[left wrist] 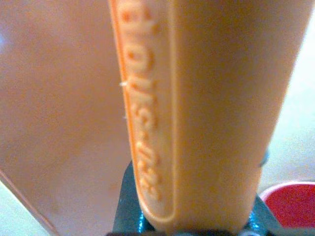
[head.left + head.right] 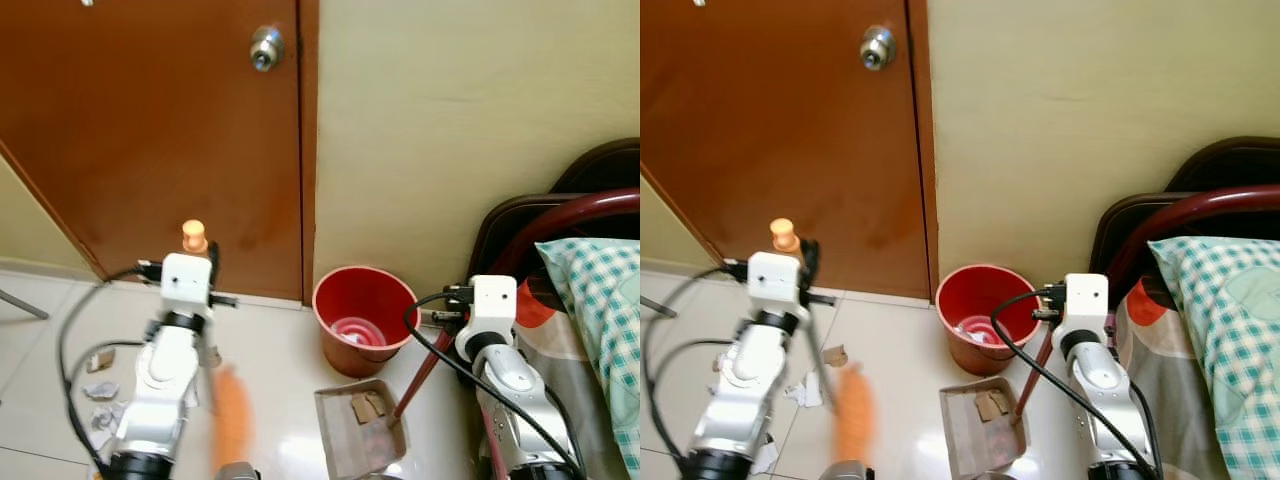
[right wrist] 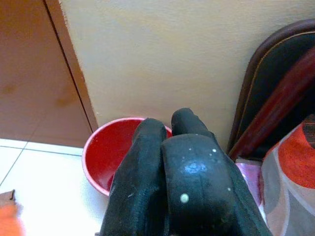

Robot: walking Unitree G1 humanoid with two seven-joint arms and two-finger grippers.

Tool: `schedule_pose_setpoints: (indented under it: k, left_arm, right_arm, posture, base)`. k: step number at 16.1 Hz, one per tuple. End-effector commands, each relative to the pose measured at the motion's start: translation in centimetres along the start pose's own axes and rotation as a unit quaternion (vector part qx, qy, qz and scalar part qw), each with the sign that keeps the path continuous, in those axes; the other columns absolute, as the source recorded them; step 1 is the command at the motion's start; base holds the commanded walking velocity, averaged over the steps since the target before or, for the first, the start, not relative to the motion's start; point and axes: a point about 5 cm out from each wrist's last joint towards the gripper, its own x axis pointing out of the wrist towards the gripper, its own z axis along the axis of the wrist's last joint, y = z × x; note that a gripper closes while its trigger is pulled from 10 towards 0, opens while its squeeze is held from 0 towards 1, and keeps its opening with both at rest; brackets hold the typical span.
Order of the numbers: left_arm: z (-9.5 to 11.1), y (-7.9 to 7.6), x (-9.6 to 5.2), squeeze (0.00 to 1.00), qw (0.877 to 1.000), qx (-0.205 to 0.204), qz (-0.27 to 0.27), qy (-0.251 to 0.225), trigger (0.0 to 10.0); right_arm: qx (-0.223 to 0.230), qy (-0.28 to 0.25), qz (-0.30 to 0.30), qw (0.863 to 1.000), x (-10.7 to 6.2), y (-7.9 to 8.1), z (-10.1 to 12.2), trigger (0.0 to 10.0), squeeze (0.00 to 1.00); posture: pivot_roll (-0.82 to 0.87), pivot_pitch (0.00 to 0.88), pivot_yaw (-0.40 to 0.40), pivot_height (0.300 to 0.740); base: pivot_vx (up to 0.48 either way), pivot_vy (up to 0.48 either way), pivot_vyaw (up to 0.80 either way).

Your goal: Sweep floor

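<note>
My left gripper (image 2: pixel 207 272) is shut on the broom handle, whose orange tip (image 2: pixel 194 236) sticks up above it in front of the door. The handle (image 1: pixel 197 108), embossed with letters, shows very close in the left wrist view. The broom's orange head (image 2: pixel 232 415) is blurred low over the floor. My right gripper (image 2: pixel 446 306) is shut on the dark red handle (image 2: pixel 418 372) of the grey dustpan (image 2: pixel 340 445), which rests on the tiles with cardboard scraps (image 2: pixel 367 405) in it. Its black fingers (image 3: pixel 147 147) are pressed together. Paper scraps (image 2: pixel 100 392) lie on the floor at the left.
A red bucket (image 2: pixel 364 318) holding some rubbish stands against the wall just behind the dustpan. The brown door (image 2: pixel 150 130) is shut at the left. A bed with a checked pillow (image 2: pixel 600 300) and a dark curved frame (image 2: pixel 560 215) blocks the right side.
</note>
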Motion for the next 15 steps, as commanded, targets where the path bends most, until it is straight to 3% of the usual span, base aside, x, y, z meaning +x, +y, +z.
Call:
schedule_pose_setpoints:
  k: [1, 3, 7, 10, 15]
  left_arm:
    - [2.3, 0.9, 0.8, 0.0, 0.996, 0.069, 0.004, -0.065, 10.0]
    - [3.0, 0.7, 1.1, 0.0, 0.993, 0.082, -0.016, -0.082, 10.0]
    - [2.2, -0.5, 0.8, 0.0, 0.996, 0.041, -0.039, -0.064, 10.0]
    - [1.3, -1.6, 0.0, 0.0, 0.998, 0.01, -0.043, -0.042, 10.0]
    - [-0.1, -0.3, 0.3, 0.0, 1.0, -0.028, -0.003, -0.002, 10.0]
  right_arm:
    - [0.004, -0.008, 0.003, 1.0, 0.2, 0.2, 0.4, 10.0, 0.0]
    - [0.004, -0.009, 0.001, 1.0, 0.2, 0.2, 0.5, 10.0, 0.0]
    - [0.002, -0.015, 0.0, 1.0, 0.5, 0.2, 1.0, 10.0, 0.0]
    - [0.028, -0.018, 0.006, 0.999, 0.7, 0.2, 2.1, 10.0, 0.0]
    - [0.074, -0.013, 0.097, 0.992, 1.2, 2.1, 6.1, 10.0, 0.0]
  posture:
    - [-0.05, 0.045, -0.024, 0.74]
    - [-0.05, 0.045, -0.024, 0.74]
    - [-0.05, 0.044, -0.018, 0.74]
    - [-0.05, 0.046, -0.014, 0.74]
    - [-0.06, 0.034, -0.008, 0.74]
  base:
    - [0.0, 0.0, 0.0]
    - [0.0, 0.0, 0.0]
    - [0.0, 0.0, 0.0]
    - [0.0, 0.0, 0.0]
    - [0.0, 0.0, 0.0]
